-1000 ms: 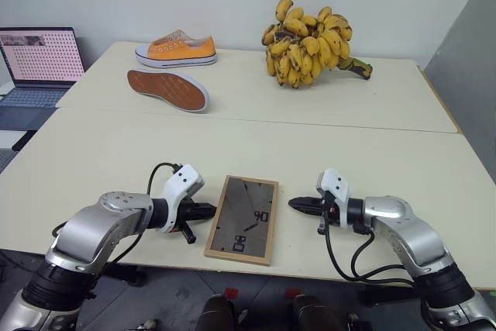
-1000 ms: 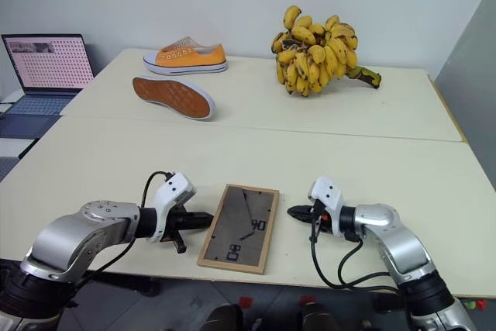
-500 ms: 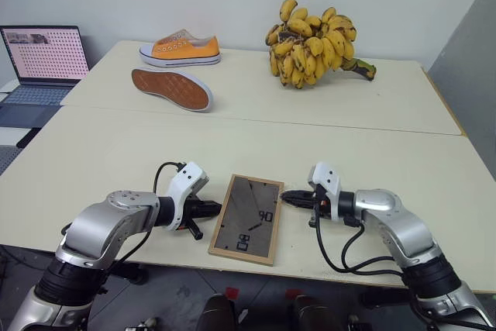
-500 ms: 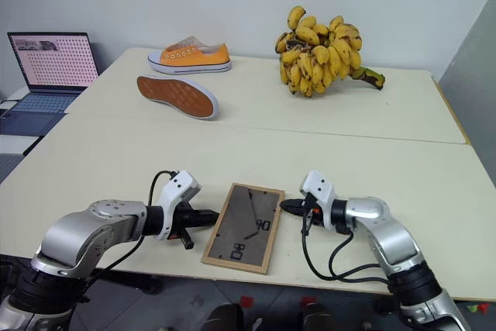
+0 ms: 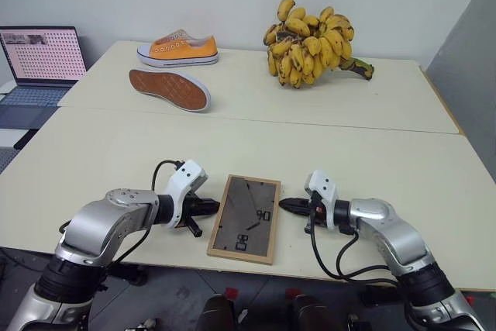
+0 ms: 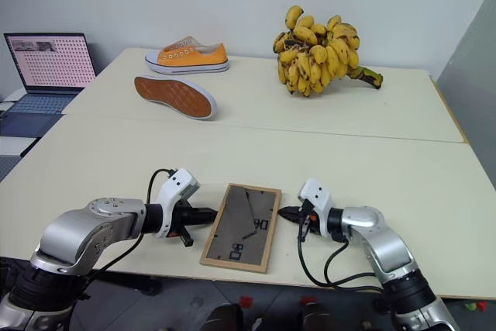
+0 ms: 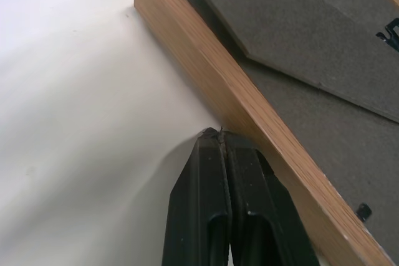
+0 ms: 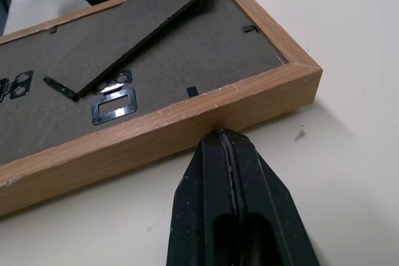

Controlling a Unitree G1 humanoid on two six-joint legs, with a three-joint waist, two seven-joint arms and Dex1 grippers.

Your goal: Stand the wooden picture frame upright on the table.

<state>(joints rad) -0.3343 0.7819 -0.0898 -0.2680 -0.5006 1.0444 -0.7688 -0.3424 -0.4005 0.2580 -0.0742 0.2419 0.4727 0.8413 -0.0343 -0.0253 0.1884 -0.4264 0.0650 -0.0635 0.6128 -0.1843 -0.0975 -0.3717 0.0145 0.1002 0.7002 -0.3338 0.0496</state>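
The wooden picture frame lies flat, back side up, near the front edge of the cream table. Its dark backing board and folded stand face upward. My left gripper is shut, and its tip rests on the table against the frame's left long side. From the other side, my right gripper is also shut, with its tip pressed against the frame's right long side. Neither gripper holds anything between its fingers.
A bunch of bananas sits at the back. One orange shoe stands upright at the back left, another lies sole up. An open laptop is off the table's left. A seam crosses the tabletop.
My right gripper has slid left across the table until its tip meets the frame's right side. The left gripper has stayed against the left side. The frame still lies flat.
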